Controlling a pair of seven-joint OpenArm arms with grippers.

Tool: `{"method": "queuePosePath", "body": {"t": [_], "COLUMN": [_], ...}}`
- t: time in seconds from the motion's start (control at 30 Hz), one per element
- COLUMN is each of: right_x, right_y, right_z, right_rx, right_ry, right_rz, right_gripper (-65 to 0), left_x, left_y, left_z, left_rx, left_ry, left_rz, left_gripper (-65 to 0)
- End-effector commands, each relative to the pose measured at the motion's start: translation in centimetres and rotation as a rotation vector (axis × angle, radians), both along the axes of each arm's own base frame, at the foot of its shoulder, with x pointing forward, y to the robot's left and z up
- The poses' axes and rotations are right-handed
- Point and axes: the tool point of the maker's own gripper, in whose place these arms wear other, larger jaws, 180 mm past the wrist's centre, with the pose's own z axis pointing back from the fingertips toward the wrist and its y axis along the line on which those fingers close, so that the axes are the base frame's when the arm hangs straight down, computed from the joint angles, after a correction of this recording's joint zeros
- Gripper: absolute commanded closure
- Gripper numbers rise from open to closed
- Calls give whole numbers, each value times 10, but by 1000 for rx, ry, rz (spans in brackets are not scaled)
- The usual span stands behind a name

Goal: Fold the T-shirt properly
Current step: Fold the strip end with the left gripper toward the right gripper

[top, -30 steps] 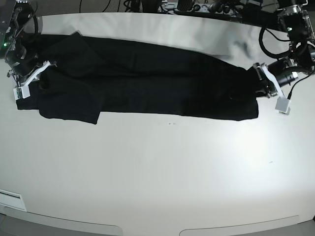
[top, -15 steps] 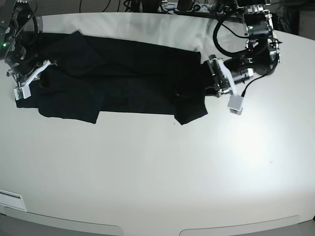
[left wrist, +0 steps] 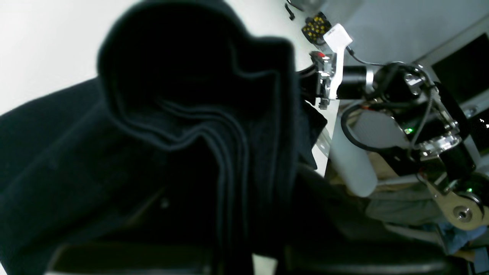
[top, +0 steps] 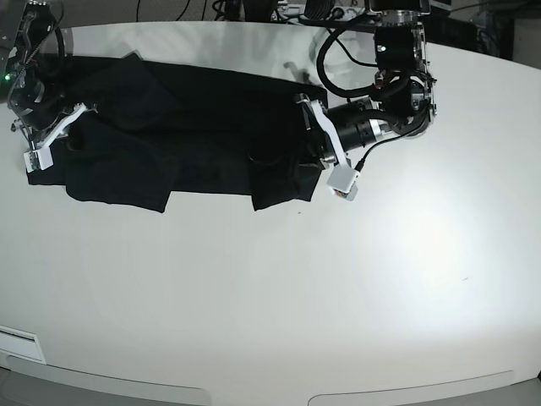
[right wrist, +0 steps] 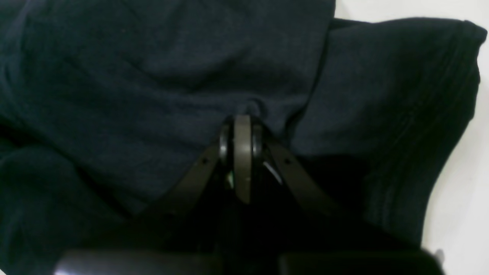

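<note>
The black T-shirt (top: pixel 169 135) lies as a long band across the far part of the white table (top: pixel 270 288). Its right end is folded back over its middle. My left gripper (top: pixel 311 139) is shut on that end and holds it above the lower layer. In the left wrist view the bunched hem layers (left wrist: pixel 198 126) fill the middle of the frame and hide the fingers. My right gripper (top: pixel 69 139) is at the shirt's left end. In the right wrist view it (right wrist: pixel 242 124) is shut, pinching the cloth (right wrist: pixel 153 76).
Cables and equipment (top: pixel 313 10) line the table's far edge. A white strip (top: pixel 17 342) lies at the near left corner. The right arm (left wrist: pixel 340 76) shows in the left wrist view beyond the cloth.
My left gripper has moved well to the left with the shirt's right end, folding it over the middle and shortening the band. The right arm has not moved.
</note>
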Motion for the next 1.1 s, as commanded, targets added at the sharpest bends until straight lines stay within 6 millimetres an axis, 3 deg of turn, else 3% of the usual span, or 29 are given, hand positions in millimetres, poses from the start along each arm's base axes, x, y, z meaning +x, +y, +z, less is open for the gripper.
{"method": "queuePosePath", "body": {"t": [0.0,0.07,0.13,0.27,0.47,0.53,0.57,0.63,0.8,0.97,1.07], "right_x": [-5,-4,-2,-2,-1,-1,0,2,11,23,30], "right_y": [-6,-5,-5,-6,-6,-6,-5,-3,4,17,22], "right_z": [0,3,5,6,6,7,9,13,29,57,76], "right_rx": [-31,-15,-9,-14,-14,-15,-16,-21,-41,-72,-91], "right_ry": [34,31,23,23,22,19,15,2,-48,-135,-196], "right_rz": [14,18,28,32,29,31,34,41,73,120,126], "right_gripper": [-100,-217,-286,-291,-291,-291,-291,-291,-291,-291,-291], "left_x": [5,4,3,-5,-4,3,8,14,17,11,11], "left_y": [-6,-10,-13,-21,-17,-8,-2,8,8,-11,-7], "left_z": [16,16,16,13,12,13,14,15,-6,-32,-51], "left_rx": [-56,-68,-80,-87,-80,-69,-71,-67,56,174,230], "left_ry": [-30,-9,14,36,35,5,-4,-12,1,0,15], "left_rz": [6,8,5,-18,-6,26,52,90,112,63,70], "left_gripper": [-136,-312,-413,-418,-417,-350,-258,0,0,0,0]}}
